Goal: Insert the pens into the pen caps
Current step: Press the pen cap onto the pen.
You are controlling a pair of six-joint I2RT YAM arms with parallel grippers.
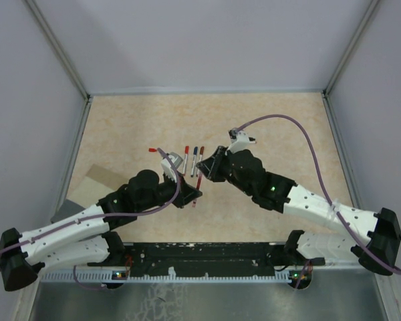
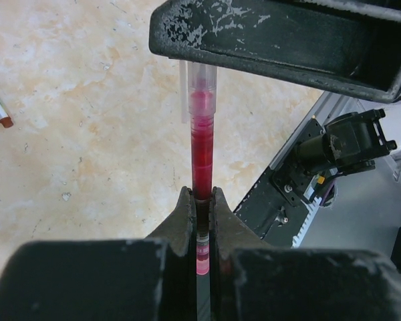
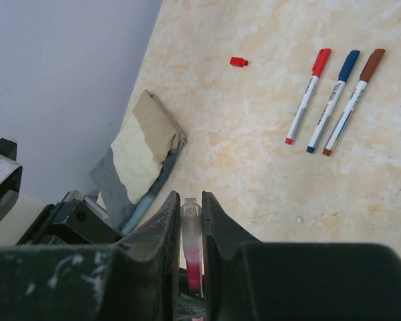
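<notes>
A red pen [image 2: 202, 160] is held off the table between both arms. My left gripper [image 2: 201, 197] is shut on its lower barrel. At the pen's other end a translucent pen cap [image 3: 191, 227] covers it, and the jaws of my right gripper [image 3: 190, 198] press on the cap from both sides. From above, this pen [image 1: 198, 182] spans from the left gripper [image 1: 194, 195] to the right gripper [image 1: 204, 170]. Three capped pens lie side by side on the table: red [image 3: 307, 95], blue [image 3: 332, 100], dark red [image 3: 354, 100]. A loose red pen cap [image 3: 238, 62] lies apart from them.
A flat tan and grey piece [image 1: 97, 179] lies at the table's left edge. Grey walls enclose the table [image 1: 287, 127] on three sides. A black rail [image 1: 207, 257] runs along the near edge between the arm bases.
</notes>
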